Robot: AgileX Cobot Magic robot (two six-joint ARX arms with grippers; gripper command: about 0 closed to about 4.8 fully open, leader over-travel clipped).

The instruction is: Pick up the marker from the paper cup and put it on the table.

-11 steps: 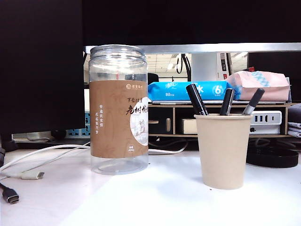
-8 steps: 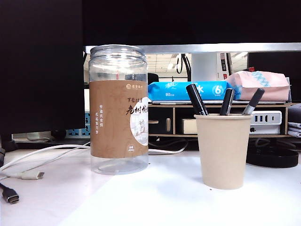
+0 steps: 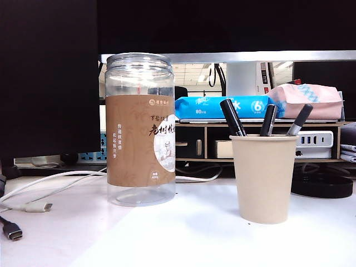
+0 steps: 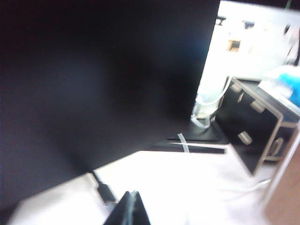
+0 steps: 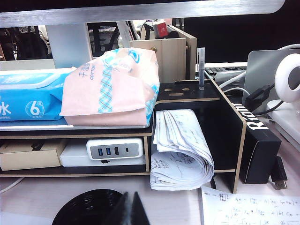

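Note:
The beige paper cup (image 3: 263, 178) stands on the white table (image 3: 183, 233), right of centre in the exterior view. Three black markers stick out of it: one (image 3: 231, 117) leans left and rises highest, a middle one (image 3: 268, 119), and a grey-tipped one (image 3: 300, 119). Their barrels are hidden in the cup, so I cannot tell which all-black one is the task's marker. Neither gripper shows in the exterior view. My left gripper (image 4: 132, 192) is shut and empty above the table (image 4: 187, 187). My right gripper (image 5: 130, 193) is shut and empty, facing the shelf.
A tall clear jar (image 3: 140, 128) with a brown label stands left of the cup. Cables (image 3: 33, 207) and a plug (image 3: 12, 230) lie at the far left. Behind are a dark monitor (image 3: 50, 78) and a wooden shelf unit (image 3: 261, 142). A black disc (image 5: 89, 208) lies near the right gripper.

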